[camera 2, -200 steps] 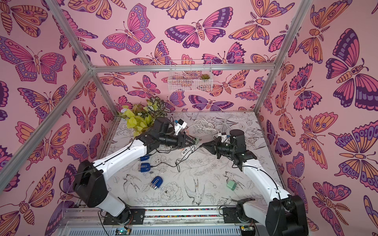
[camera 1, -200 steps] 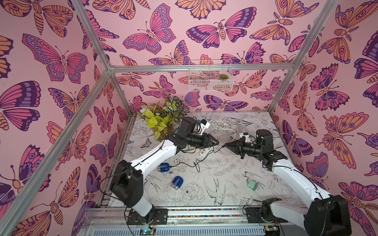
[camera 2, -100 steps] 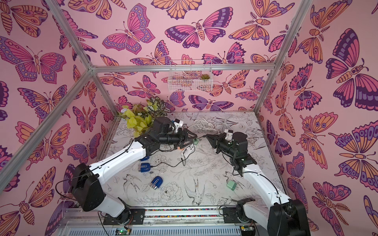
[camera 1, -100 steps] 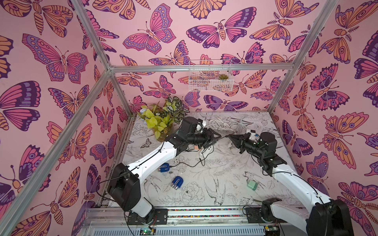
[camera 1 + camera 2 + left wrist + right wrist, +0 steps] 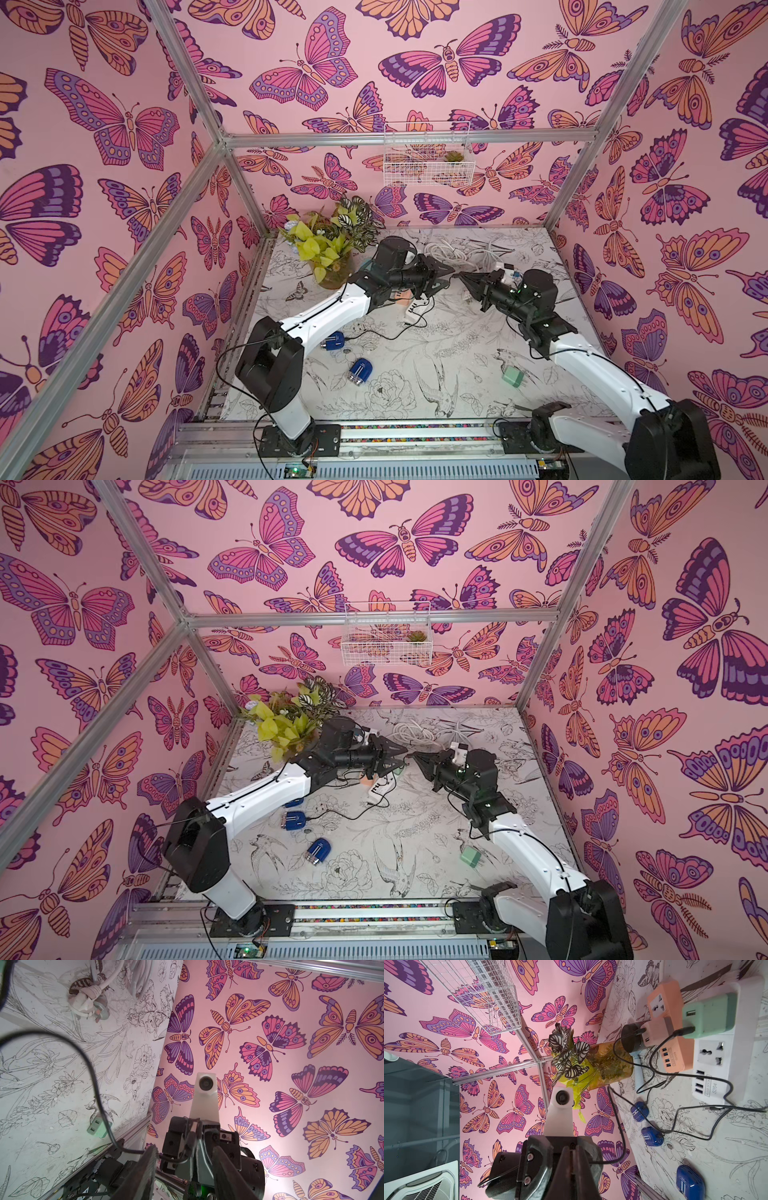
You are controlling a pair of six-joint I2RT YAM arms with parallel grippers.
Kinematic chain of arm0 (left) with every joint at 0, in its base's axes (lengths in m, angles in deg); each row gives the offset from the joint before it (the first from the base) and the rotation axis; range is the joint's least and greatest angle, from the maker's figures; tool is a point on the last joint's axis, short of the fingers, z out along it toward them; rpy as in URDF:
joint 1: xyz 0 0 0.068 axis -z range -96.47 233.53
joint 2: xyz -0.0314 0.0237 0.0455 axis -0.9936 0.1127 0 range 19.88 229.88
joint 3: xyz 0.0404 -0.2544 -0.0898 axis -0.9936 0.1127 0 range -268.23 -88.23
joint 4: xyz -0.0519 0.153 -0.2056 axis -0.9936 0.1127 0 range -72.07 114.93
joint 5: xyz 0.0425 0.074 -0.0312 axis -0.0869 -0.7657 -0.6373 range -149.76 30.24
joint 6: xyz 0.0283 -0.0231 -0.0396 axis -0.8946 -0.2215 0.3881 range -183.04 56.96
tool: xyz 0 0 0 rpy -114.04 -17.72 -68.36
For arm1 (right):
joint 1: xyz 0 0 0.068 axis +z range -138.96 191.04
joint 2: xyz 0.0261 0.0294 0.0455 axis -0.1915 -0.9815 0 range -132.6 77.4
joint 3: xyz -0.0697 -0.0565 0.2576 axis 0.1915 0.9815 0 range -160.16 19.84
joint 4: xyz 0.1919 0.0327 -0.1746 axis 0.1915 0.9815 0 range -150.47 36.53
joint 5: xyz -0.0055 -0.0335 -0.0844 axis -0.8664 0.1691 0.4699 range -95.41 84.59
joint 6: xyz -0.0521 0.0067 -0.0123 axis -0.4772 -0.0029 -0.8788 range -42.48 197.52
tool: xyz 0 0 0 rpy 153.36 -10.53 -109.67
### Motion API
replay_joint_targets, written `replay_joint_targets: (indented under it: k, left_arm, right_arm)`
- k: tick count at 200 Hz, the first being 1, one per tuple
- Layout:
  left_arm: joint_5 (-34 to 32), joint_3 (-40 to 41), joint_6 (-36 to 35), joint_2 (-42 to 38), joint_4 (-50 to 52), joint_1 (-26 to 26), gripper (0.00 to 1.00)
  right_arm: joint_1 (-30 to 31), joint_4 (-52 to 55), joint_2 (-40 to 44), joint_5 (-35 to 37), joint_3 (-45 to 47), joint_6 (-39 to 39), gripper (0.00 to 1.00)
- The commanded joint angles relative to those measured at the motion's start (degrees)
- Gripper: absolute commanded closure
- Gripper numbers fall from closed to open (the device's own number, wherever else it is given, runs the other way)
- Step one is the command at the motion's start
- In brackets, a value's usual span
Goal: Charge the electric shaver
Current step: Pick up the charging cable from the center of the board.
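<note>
Hanging in the air near the strip (image 5: 737, 1059), the two grippers meet tip to tip. The right gripper (image 5: 462, 276) is clenched. In the left wrist view a thin black cable (image 5: 92, 1080) runs up to its tip and seems pinched there. The left gripper (image 5: 451, 277) is released, with its jaws spread to either side of that tip and grasping nothing.

The strip lies flat on the table (image 5: 457, 374). An orange hub (image 5: 670, 1022) and a green charger (image 5: 710, 1014) sit plugged into it, and a black lead leaves the charger.

Three blue shavers lie on the table on the strip's side toward the left arm's base. The nearest shaver (image 5: 639, 1111) is close to the strip, the middle shaver (image 5: 652, 1136) is just past it, and the far shaver (image 5: 689, 1184) is well apart from the strip. A black lead crosses the middle shaver, but it cannot be told whether it is plugged in. None of the shavers is held.
</note>
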Motion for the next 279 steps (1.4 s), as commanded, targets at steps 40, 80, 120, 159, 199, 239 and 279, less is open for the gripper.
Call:
replay_joint_targets:
  k: [40, 80, 120, 159, 199, 239, 279]
  left_arm:
    - [0.81, -0.27, 0.21, -0.07, -2.83, 0.69, 0.55]
    - [1.04, -0.74, -1.05, 0.33, -2.46, 0.81, 0.62]
    - [1.21, -0.67, 1.24, -1.39, 1.4, 0.83, 0.54]
    - [0.77, 2.16, 6.21, -5.47, 7.62, 1.24, 0.47]
    - [-0.87, 2.78, 14.23, -3.53, 1.31, 2.3, 0.42]
    - [-1.82, 2.0, 17.92, 0.76, -5.13, 2.36, 0.46]
    - [-3.75, 1.07, 15.49, 2.3, -6.7, 1.3, 0.68]
  right_arm:
    - [0.54, -0.8, 0.94, 0.9, 0.23, 0.73, 1.0]
    - [0.57, -1.93, 0.36, 0.84, 0.36, 1.33, 1.0]
    - [0.47, 0.58, 1.45, 3.63, 0.6, -1.19, 1.0]
    - [-0.42, -2.06, -1.03, 3.32, 0.72, -2.66, 1.0]
    - [0.43, -4.83, -3.0, 1.19, 0.09, -1.43, 1.0]
    - [0.63, -4.37, -1.22, 1.63, 1.11, -0.03, 1.0]
    - [0.62, -1.95, 0.48, 1.06, 0.7, 0.18, 1.0]
